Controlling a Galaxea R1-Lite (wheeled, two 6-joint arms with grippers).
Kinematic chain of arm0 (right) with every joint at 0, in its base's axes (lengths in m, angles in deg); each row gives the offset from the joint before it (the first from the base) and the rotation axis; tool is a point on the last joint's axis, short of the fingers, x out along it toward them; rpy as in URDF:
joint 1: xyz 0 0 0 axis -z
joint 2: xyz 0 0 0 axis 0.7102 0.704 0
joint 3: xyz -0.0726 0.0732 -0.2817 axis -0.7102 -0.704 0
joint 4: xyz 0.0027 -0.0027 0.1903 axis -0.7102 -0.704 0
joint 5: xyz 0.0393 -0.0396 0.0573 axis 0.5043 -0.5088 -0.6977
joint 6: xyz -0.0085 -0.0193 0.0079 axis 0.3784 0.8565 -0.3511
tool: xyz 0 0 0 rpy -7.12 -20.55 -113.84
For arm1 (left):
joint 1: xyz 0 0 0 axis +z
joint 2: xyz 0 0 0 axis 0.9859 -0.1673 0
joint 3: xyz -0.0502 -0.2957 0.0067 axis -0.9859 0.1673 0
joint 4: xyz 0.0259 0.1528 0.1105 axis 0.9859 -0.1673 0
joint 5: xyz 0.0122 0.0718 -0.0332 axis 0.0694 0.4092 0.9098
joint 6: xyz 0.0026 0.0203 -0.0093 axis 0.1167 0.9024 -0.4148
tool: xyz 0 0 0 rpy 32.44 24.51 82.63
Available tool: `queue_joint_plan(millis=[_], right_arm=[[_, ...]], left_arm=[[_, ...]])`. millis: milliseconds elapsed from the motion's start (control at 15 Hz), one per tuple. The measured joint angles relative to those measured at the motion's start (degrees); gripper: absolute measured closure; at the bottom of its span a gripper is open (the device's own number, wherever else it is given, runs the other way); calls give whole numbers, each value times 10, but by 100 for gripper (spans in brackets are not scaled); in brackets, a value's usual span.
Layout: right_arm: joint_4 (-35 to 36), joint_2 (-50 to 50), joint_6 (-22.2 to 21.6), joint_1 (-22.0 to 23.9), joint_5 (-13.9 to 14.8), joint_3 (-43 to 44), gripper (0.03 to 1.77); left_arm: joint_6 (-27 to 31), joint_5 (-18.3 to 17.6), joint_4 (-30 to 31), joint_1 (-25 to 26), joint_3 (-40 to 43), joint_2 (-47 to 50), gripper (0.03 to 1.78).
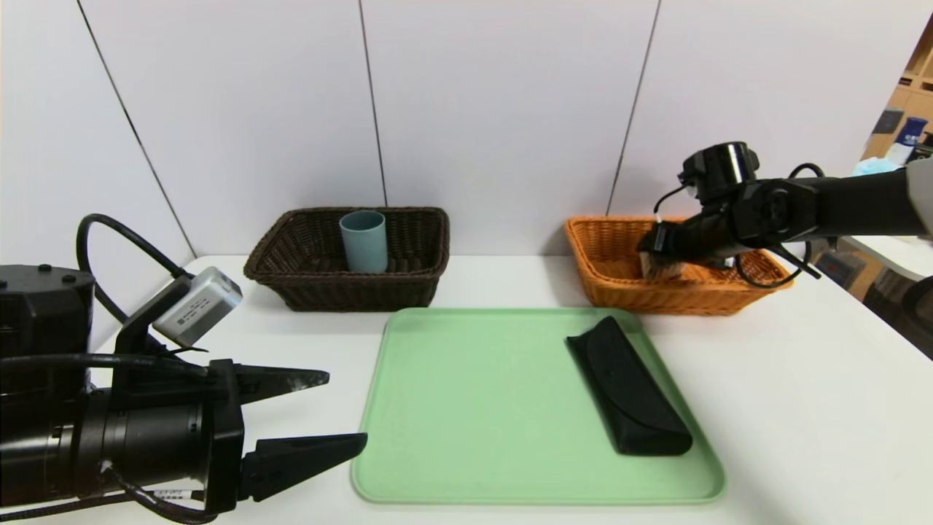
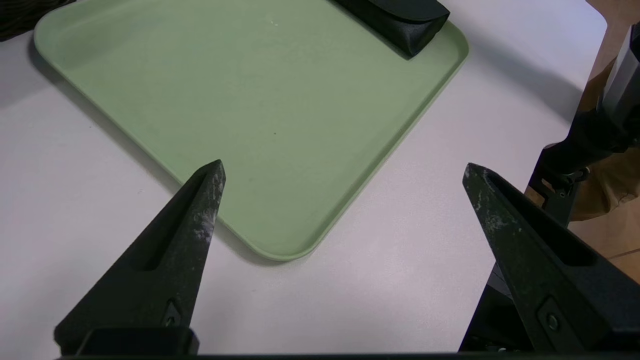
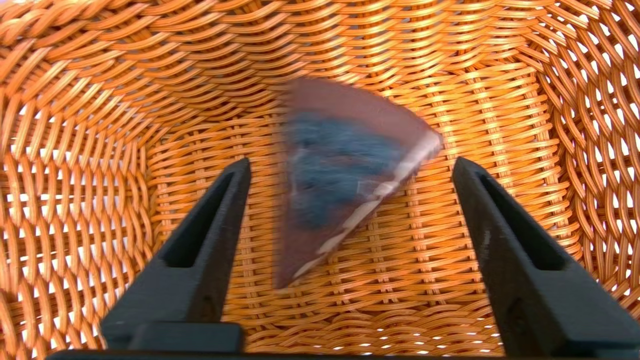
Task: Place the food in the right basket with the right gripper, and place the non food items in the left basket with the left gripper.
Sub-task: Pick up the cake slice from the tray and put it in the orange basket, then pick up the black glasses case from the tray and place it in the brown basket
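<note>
A black glasses case (image 1: 628, 386) lies on the right side of the green tray (image 1: 466, 408); its end shows in the left wrist view (image 2: 400, 20). A brown and blue snack packet (image 3: 340, 175) is blurred inside the orange basket (image 3: 75, 150), free of the fingers. My right gripper (image 3: 350, 165) hangs open over that basket (image 1: 605, 281), with the packet (image 1: 662, 268) just below it. My left gripper (image 1: 346, 408) is open and empty, low above the table at the tray's near left corner (image 2: 280, 250). A blue-grey cup (image 1: 363, 240) stands in the dark brown basket (image 1: 291, 281).
The white table (image 1: 802, 408) ends at a wall behind the baskets. Its right edge drops off beside the orange basket, with shelving and clutter (image 1: 904, 138) beyond. Bare tabletop (image 2: 390, 290) lies under my left gripper.
</note>
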Motion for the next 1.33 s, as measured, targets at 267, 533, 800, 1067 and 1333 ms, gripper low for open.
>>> queue_joint_plan(millis=[267, 533, 800, 1067, 1333], right_arm=[[-6, -26, 0, -5, -13, 4, 26], [-68, -86, -3, -21, -43, 17, 19], [-163, -158, -5, -76, -44, 8, 15], [-194, -233, -4, -156, -41, -46, 13], [-244, -300, -1, -225, -36, -93, 11]], left_arm=[[0, 0, -1, 0, 2, 7, 12], [-1, 1, -1, 0, 1, 21, 12], [-2, 2, -4, 0, 1, 42, 12], [-4, 2, -6, 0, 7, 64, 12], [-5, 3, -6, 0, 21, 86, 12]])
